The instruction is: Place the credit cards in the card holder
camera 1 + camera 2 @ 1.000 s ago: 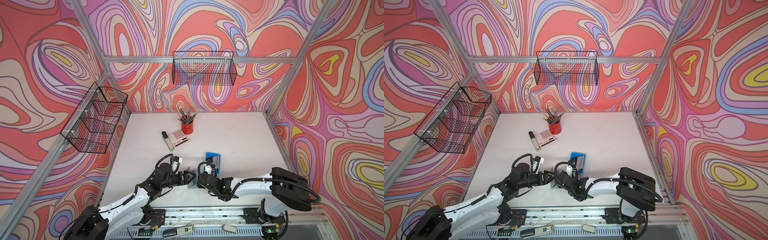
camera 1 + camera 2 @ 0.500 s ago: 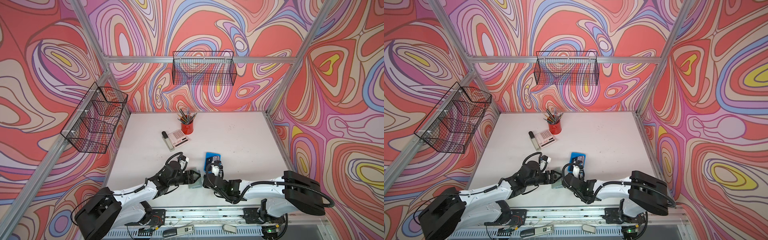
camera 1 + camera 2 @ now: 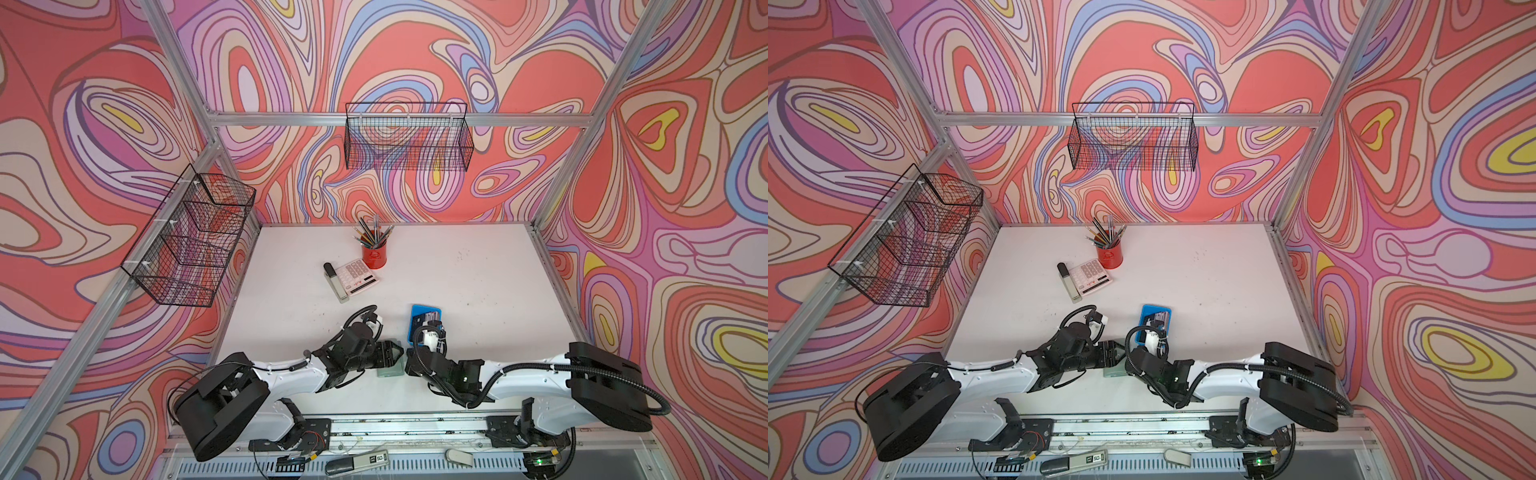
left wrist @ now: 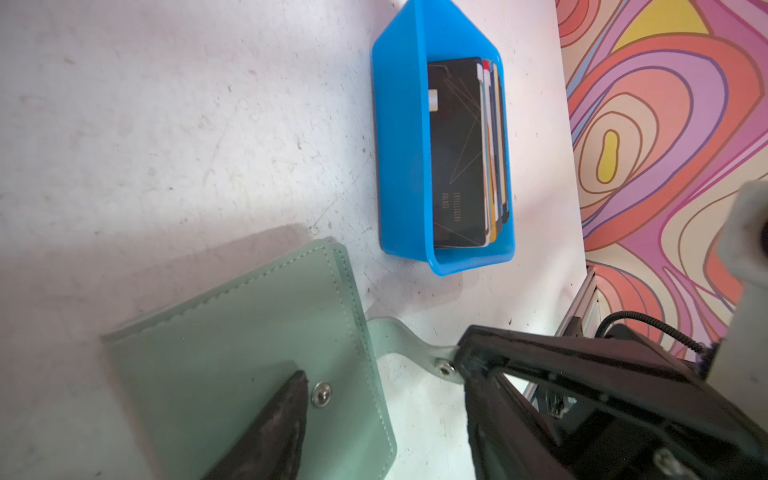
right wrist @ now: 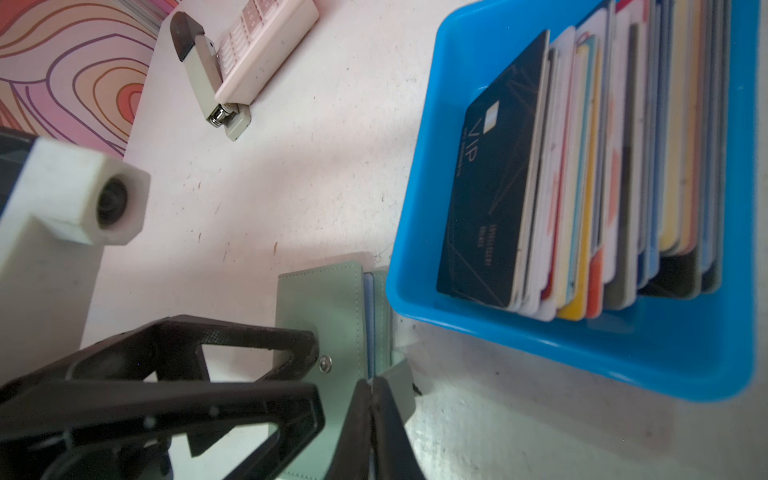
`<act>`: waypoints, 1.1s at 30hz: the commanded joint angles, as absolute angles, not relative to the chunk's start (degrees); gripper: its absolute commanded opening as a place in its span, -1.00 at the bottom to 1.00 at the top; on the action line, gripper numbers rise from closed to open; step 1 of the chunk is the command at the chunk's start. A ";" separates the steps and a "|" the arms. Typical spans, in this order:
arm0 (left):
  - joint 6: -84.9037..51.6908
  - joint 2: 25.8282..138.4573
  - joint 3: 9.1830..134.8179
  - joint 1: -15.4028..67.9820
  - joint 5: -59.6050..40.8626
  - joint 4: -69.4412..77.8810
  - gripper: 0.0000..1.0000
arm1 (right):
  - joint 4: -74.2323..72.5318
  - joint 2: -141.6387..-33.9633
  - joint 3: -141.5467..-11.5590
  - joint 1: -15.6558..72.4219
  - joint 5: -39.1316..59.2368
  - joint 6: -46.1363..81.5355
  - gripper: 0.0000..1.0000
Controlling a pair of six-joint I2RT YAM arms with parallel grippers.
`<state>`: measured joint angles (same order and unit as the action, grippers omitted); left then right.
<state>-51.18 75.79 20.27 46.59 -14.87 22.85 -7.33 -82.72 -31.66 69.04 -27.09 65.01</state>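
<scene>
Can see the holder (image 3: 392, 371) lying flat and shut on the table (image 3: 478, 282), close to the front edge, right between the two grippers. Pinching its little snap tab with the right gripper (image 5: 374, 388) — jaws squeezed tight on the tab, just off the holder's side. Leaning over the green cover with the left gripper (image 5: 313, 374), jaws apart, one tip touching the cover just beside the round metal snap stud. Cannot tell about the other tip. In the right wrist view, a thin blue edge peeking out between the two green flaps. Cards (image 5: 498, 187) not in the holder yet — standing on edge in a row inside the blue tray (image 5: 582, 357), a black one at one end of the row. Tray just beside the holder, on the side away from the robot's base, with only a thin strip of bare table between them in the left wrist view. Tight there, and tight toward the front edge too. Lots of bare white table behind the tray and off to the right in both top views, out to the metal rail (image 3: 562, 286). Way at the back left, well apart from all this: a stapler (image 3: 334, 282), a calculator (image 3: 360, 274) and a red cup (image 3: 374, 257) of pencils.
</scene>
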 commanded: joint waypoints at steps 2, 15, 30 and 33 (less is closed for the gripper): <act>-50.53 74.05 20.27 47.29 -10.07 21.36 0.25 | -9.49 -82.77 -30.77 68.89 -26.67 64.42 -1.00; -51.91 73.71 17.82 47.34 -9.17 27.54 0.27 | -17.03 -88.23 -31.42 68.97 -21.63 62.73 -1.00; -52.39 65.57 18.14 47.35 -6.09 22.03 0.27 | -20.30 -93.08 -31.57 68.97 -19.59 64.23 -1.00; -51.84 61.03 18.88 47.26 -4.04 15.60 0.32 | -20.39 -93.56 -31.55 68.93 -19.44 64.67 -1.00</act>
